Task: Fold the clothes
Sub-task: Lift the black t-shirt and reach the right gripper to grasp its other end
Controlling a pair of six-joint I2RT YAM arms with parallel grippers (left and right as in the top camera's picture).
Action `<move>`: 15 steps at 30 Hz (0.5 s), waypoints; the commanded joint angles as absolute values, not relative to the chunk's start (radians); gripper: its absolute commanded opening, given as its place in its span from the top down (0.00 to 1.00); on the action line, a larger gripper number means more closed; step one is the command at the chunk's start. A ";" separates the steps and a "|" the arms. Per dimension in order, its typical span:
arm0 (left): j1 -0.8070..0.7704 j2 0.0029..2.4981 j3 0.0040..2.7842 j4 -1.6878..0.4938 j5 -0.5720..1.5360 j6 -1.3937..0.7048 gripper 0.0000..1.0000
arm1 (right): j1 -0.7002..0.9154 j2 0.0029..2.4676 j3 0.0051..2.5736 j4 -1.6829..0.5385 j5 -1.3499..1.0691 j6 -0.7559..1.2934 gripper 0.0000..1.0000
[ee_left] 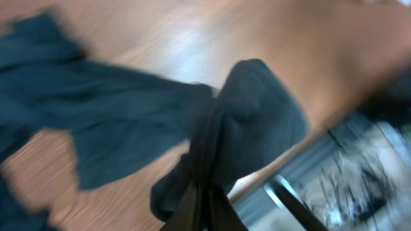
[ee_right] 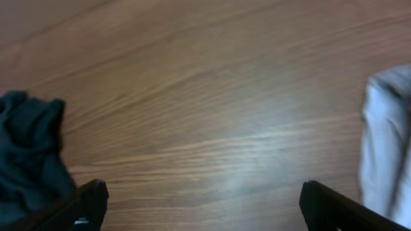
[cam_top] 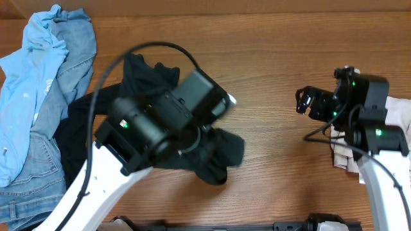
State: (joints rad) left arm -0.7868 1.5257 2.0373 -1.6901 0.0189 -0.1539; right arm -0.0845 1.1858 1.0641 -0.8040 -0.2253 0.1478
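Observation:
A black garment (cam_top: 148, 80) lies crumpled in the middle of the wooden table, partly under my left arm. My left gripper (ee_left: 207, 204) is shut on a bunched fold of the black garment (ee_left: 250, 109) and holds it up; the view is blurred. In the overhead view the gripper itself is hidden under the arm near the lifted fold (cam_top: 221, 154). My right gripper (cam_top: 300, 101) is open and empty over bare wood at the right. In the right wrist view its fingers (ee_right: 202, 199) are wide apart, with an edge of the black garment (ee_right: 29, 147) at the left.
A pile of light blue and denim clothes (cam_top: 38, 96) lies at the left edge. A pale folded cloth (cam_top: 398, 122) lies at the right edge under the right arm, and also shows in the right wrist view (ee_right: 388, 141). The table's front edge is near the left arm.

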 commanded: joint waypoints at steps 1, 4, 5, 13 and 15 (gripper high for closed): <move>-0.593 1.505 2.035 -1.687 -0.151 -0.323 0.96 | -0.082 1.318 1.202 -0.871 -0.397 0.020 0.00; -0.312 1.505 2.035 -1.689 -0.068 -0.316 0.96 | -0.026 1.430 1.292 -0.897 -0.462 -0.032 0.00; -0.264 1.505 2.035 -1.689 -0.034 -0.307 0.96 | 0.004 1.459 1.312 -0.893 -0.484 -0.035 0.00; -0.033 1.505 2.035 -1.689 0.252 -0.156 0.96 | 0.382 1.705 1.354 -0.537 -0.503 0.004 0.00; -0.033 1.505 2.035 -1.689 0.212 -0.157 0.96 | 0.435 1.776 1.354 -0.417 -0.503 0.012 0.00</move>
State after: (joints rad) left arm -0.0376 1.5246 2.0350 -1.6905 0.2039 -0.1936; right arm 0.3878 1.7077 1.3315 -0.5018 -0.4973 -0.0189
